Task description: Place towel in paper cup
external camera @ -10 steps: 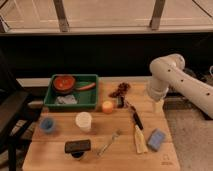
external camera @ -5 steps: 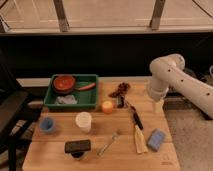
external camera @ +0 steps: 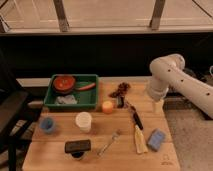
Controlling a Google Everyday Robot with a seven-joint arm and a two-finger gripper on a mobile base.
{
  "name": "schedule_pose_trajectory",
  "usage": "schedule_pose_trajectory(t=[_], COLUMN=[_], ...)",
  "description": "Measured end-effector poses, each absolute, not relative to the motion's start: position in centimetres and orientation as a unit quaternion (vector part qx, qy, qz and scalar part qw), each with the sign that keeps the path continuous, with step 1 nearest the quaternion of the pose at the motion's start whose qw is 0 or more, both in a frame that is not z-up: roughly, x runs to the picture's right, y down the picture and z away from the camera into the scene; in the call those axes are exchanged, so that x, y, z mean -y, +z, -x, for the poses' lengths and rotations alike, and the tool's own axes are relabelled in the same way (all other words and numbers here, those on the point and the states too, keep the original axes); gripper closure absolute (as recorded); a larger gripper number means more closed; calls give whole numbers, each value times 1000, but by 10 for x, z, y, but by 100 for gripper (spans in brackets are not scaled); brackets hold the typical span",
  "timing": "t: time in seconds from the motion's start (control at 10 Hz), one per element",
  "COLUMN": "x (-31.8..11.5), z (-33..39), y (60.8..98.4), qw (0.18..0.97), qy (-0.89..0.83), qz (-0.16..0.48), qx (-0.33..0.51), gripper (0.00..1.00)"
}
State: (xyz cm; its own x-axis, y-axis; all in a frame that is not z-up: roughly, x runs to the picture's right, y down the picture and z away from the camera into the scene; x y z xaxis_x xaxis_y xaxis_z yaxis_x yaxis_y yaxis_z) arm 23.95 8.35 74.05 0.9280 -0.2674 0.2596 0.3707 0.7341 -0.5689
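Note:
A white paper cup [external camera: 84, 121] stands upright on the wooden table [external camera: 60, 160], left of centre. A crumpled grey-blue cloth [external camera: 66, 100], which looks like the towel, lies in the front of the green tray [external camera: 50, 95]. My gripper [external camera: 158, 105] hangs at the end of the white arm [external camera: 167, 70] over the table's right edge. It is far to the right of both the cup and the cloth, and holds nothing that I can see.
The tray also holds a red bowl [external camera: 64, 83]. On the table are a blue cup [external camera: 47, 125], an orange object [external camera: 107, 107], a brown cluster [external camera: 120, 90], a black-handled utensil [external camera: 136, 118], a fork [external camera: 110, 142], a yellow item [external camera: 140, 140], a blue sponge [external camera: 156, 139] and a black object [external camera: 77, 146].

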Motion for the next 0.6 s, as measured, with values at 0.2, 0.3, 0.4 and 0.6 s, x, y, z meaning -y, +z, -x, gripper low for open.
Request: schedule_pose_trajectory(t=[0.2, 0.3, 0.4, 0.6], x=[-82, -77, -68, -50], z=[-239, -237, -229, -207], y=[740, 740, 740, 742], qw=[927, 923, 912, 874], qy=[-175, -191, -228, -337], qz=[321, 322, 322, 317], qx=[82, 91, 110, 148], gripper=[29, 29, 29, 29])
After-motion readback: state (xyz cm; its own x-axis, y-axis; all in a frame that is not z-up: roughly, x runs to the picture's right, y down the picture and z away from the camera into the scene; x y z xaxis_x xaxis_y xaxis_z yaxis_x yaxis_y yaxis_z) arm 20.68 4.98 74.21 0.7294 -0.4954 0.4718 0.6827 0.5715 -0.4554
